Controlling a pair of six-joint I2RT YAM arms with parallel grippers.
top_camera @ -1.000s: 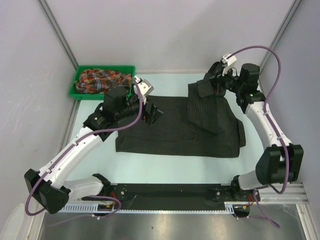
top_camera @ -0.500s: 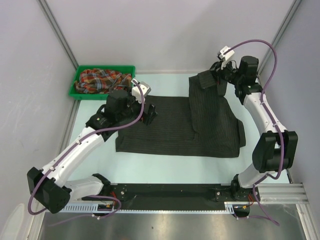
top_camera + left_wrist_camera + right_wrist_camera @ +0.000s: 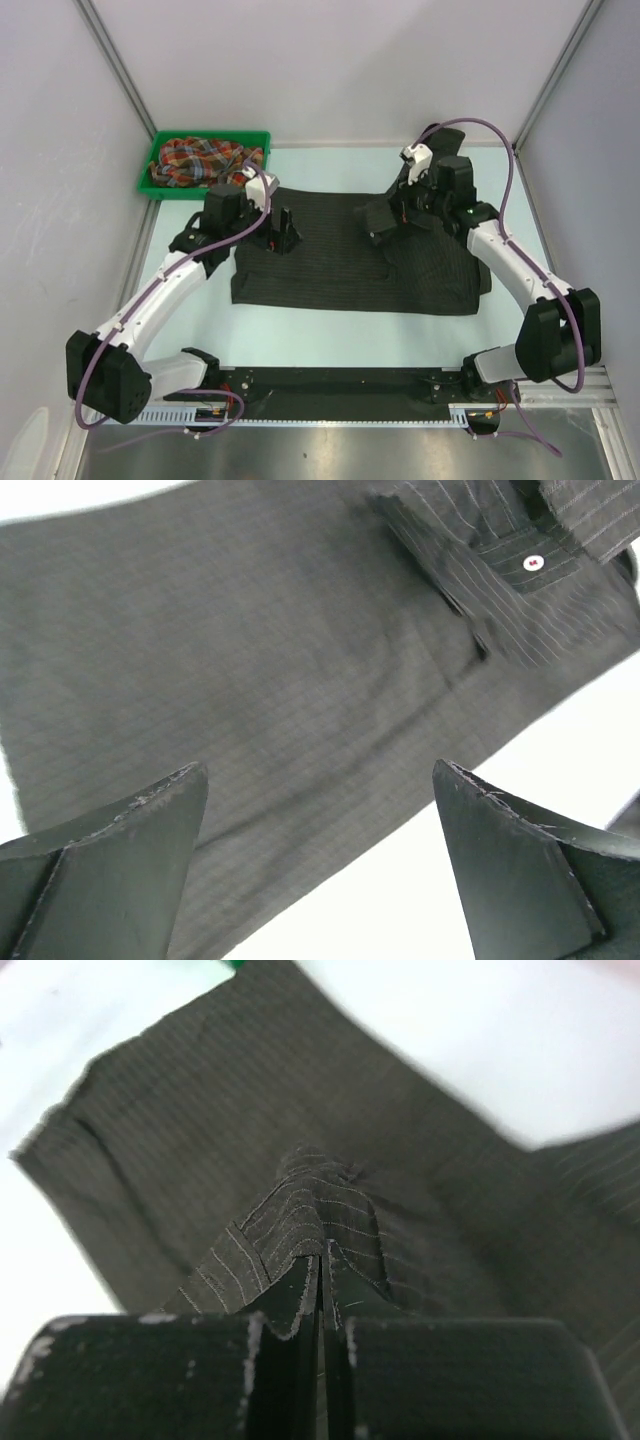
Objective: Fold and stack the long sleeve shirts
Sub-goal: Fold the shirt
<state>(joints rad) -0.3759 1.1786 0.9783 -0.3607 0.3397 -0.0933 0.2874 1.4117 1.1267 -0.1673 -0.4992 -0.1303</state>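
Observation:
A black pinstriped shirt [image 3: 330, 265] lies spread flat across the middle of the table. My right gripper [image 3: 382, 220] is shut on a bunched fold of it, lifted over the shirt's right half. In the right wrist view the gripper [image 3: 322, 1252] pinches striped cloth [image 3: 300, 1200] between closed fingers. My left gripper [image 3: 283, 234] hovers open over the shirt's left part and holds nothing. Its view shows the wide gap of the gripper [image 3: 318, 770] above the black shirt [image 3: 250, 660] and a buttoned cuff [image 3: 520, 565]. The plaid shirt [image 3: 195, 158] lies crumpled in the bin.
The green bin [image 3: 212, 134] sits at the back left corner, by the left wall. Pale table surface [image 3: 330, 335] shows in front of the shirt, between it and the arm bases. Walls close in on the left, back and right.
My right gripper has swung from the back right toward the centre, carrying the gripped cloth over the shirt's body. The left gripper has drawn back a little to the left, still open.

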